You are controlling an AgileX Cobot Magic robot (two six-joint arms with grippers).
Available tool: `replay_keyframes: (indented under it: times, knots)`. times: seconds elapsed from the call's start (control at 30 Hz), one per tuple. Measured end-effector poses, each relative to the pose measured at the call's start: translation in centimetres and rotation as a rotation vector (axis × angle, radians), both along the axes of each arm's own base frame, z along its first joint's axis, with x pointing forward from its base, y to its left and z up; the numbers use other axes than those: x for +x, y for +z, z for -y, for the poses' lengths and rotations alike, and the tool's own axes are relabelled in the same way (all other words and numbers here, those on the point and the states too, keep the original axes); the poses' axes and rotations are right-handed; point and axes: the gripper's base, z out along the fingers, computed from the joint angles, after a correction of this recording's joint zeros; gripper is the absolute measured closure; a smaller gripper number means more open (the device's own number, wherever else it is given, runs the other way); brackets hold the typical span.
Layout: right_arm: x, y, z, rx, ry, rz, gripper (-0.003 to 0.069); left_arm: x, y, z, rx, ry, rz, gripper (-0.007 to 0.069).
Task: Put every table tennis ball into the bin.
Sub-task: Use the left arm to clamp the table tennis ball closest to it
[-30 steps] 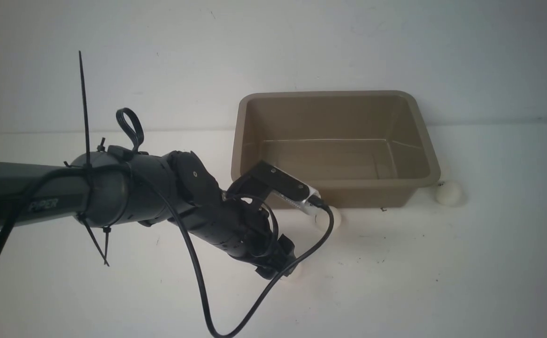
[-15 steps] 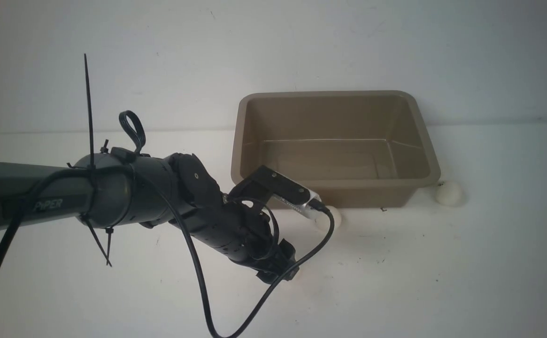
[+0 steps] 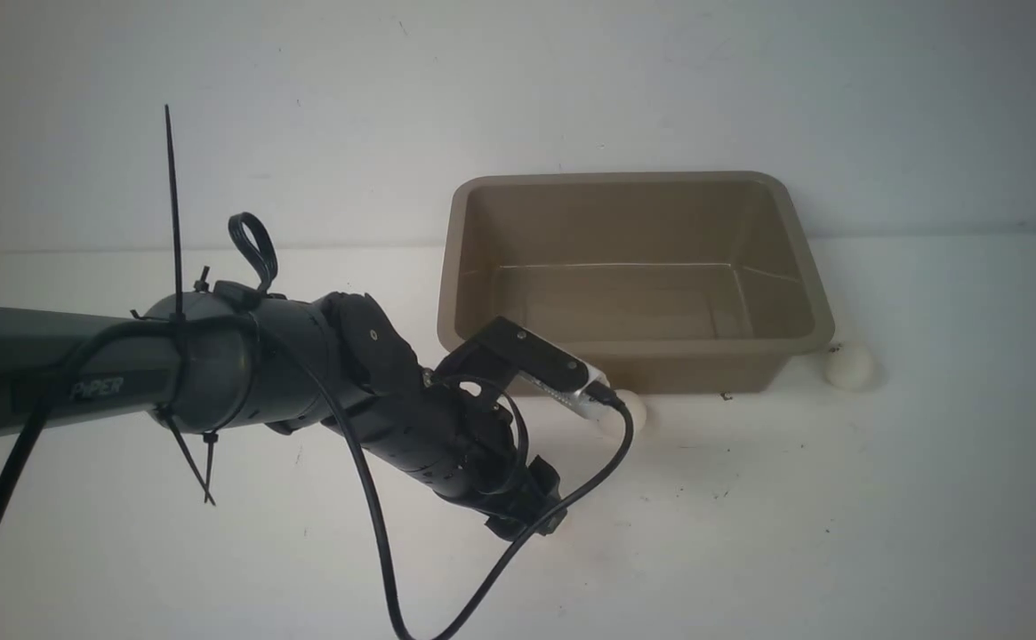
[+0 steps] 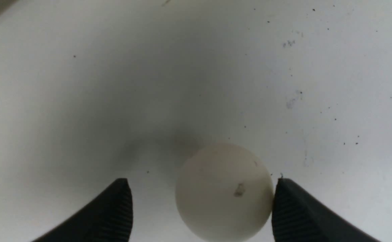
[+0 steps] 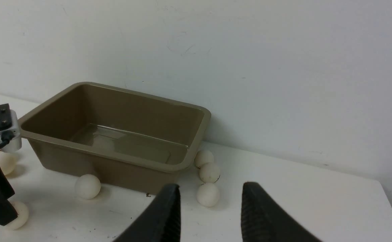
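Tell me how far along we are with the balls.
Done: nothing, the bin looks empty. In hand: the open left gripper straddles one ball on the table, not clamped. Left: all six visible balls, three clustered beside the bin; the right gripper is open, empty.

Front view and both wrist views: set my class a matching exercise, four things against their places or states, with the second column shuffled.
Column 1
1. taupe rectangular plastic bin
2. left gripper
3. right gripper
4. cluster of three white table tennis balls

Column 2
A. open, nothing between its jaws
B. on the white tabletop, beside the bin's end wall
C. empty
D. open, astride a white table tennis ball lying on the tabletop

Pairs: 1-C, 2-D, 3-A, 4-B
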Motion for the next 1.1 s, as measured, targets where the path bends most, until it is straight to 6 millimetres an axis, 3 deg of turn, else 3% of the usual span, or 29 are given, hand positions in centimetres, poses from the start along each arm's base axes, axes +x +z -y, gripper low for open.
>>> replay_keyframes:
  times: [0.43,0.63,0.77,0.93,1.1]
  knots:
    - [0.0,0.0,0.0,0.000,-0.001,0.003,0.0416,0.1,-1.0,0.2,-0.011,0.013,-0.030,0.0129]
    - [0.0,0.0,0.0,0.001,-0.001,0.004,0.0416,0.1,-0.9,0.2,-0.014,0.016,-0.031,0.0272]
    - [0.0,0.1,0.0,0.001,-0.002,0.011,0.0416,0.0,-0.8,0.3,-0.018,0.010,-0.040,0.0272]
    - [0.0,0.1,0.1,-0.006,-0.007,0.014,0.0416,-0.9,2.1,0.3,-0.064,-0.036,-0.032,0.0272]
    - [0.0,0.1,0.1,-0.014,-0.012,0.015,0.0416,-1.9,7.2,-0.1,-0.134,-0.076,0.114,0.0272]
